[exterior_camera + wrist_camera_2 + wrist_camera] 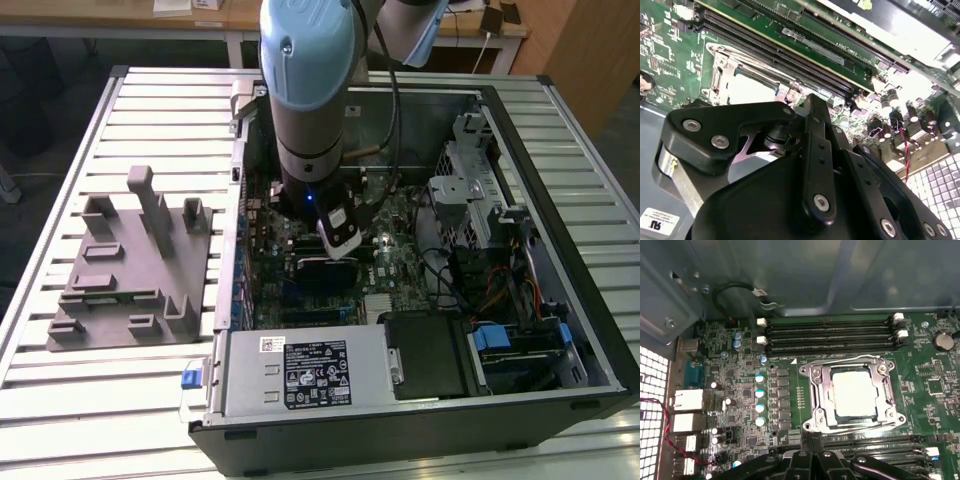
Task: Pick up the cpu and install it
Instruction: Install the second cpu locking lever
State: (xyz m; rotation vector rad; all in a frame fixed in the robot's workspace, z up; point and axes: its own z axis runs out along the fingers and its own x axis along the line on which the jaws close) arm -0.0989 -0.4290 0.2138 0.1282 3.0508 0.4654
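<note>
The pale silver square cpu (pixel 855 392) lies seated in its metal-framed socket (pixel 816 390), just beyond the black gripper (pixel 812 460), whose grip I cannot tell.

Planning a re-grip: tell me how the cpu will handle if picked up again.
The cpu looks flat and rigid, so probably stiff, not floppy. Its pale metal top seems smooth, likely slippery. It lies inside the socket frame, so edges are probably hard to reach and pushing sideways likely won't move it.

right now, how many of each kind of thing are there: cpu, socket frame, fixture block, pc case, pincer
cpu: 1
socket frame: 1
grey fixture block: 1
computer case: 1
pincer: 1
total: 5
</note>
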